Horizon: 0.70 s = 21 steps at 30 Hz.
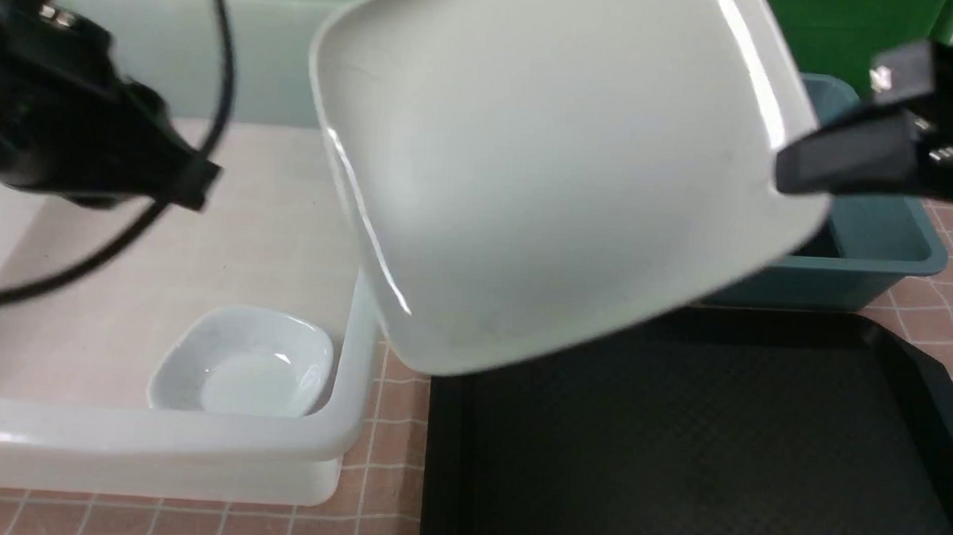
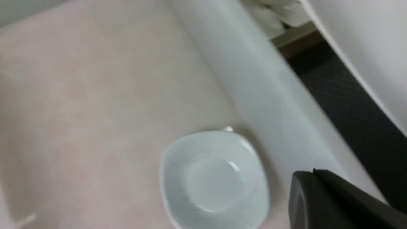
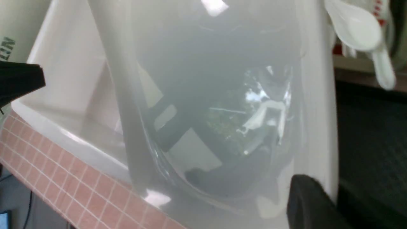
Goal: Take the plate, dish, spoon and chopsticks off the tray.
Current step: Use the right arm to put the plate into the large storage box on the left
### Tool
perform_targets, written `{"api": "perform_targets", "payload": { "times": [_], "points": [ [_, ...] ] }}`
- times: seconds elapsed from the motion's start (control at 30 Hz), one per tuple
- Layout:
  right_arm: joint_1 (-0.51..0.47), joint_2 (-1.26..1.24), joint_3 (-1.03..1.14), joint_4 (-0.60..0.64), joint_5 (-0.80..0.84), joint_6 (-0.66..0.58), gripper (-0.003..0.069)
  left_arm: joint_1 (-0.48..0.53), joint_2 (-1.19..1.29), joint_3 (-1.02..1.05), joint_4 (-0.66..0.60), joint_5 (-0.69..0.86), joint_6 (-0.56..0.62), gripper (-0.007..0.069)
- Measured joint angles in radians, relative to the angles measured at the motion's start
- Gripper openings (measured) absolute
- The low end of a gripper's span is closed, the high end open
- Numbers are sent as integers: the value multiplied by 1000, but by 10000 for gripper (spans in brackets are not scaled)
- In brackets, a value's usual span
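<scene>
**A:** Where is the plate?

**B:** Your right hand (image 1: 798, 169) pinches the plate (image 1: 561, 167) by its rim and holds it tilted in the air. The tray (image 1: 678, 437) lies beneath that hand, and a teal bin (image 1: 872, 236) stands just beyond it.

**A:** What does the right wrist view add?

**B:** It shows one finger (image 3: 305, 203) pressed against the glossy plate (the front view shows the other over the rim). It also shows a white spoon (image 3: 356, 25) past the plate's edge, which the plate hides from the front. You cannot tell what the spoon rests in.

**A:** And your left hand?

**B:** Your left hand (image 1: 195, 183) hangs over the white tub (image 1: 155, 446), pressed together and holding nothing. The dish (image 1: 247, 362) sits on the tub floor below it. The left wrist view puts the dish just beside the tub wall nearest the tray. Tub and tray stand side by side on the checked surface (image 1: 386, 497).
</scene>
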Motion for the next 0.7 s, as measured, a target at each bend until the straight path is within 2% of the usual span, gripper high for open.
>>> {"api": "perform_targets", "payload": {
  "times": [0.03, 0.07, 0.1, 0.13, 0.23, 0.3, 0.5, 0.7],
  "points": [
    [34, 41, -43, 2, -24, 11, 73, 70, -3, 0, -28, -1, 6, -2],
    [41, 41, -52, 2, -29, 12, 73, 84, -4, 0, -28, -1, 8, -2],
    [96, 124, -143, 4, -66, 29, 73, 197, -6, -1, -105, -11, 32, -2],
    [119, 164, -188, 4, -85, 39, 73, 262, -6, -1, -149, -15, 52, -2],
    [188, 327, -359, 8, -120, 66, 73, 399, -6, -1, -322, -24, 131, -2],
    [232, 441, -499, 9, -139, 88, 73, 455, -6, -1, -389, -28, 160, -2],
    [311, 750, -811, 18, -211, 193, 73, 479, -6, -1, -417, -33, 177, -2],
    [337, 931, -912, 20, -318, 317, 73, 479, -6, -1, -417, -33, 177, -2]
  ]
}}
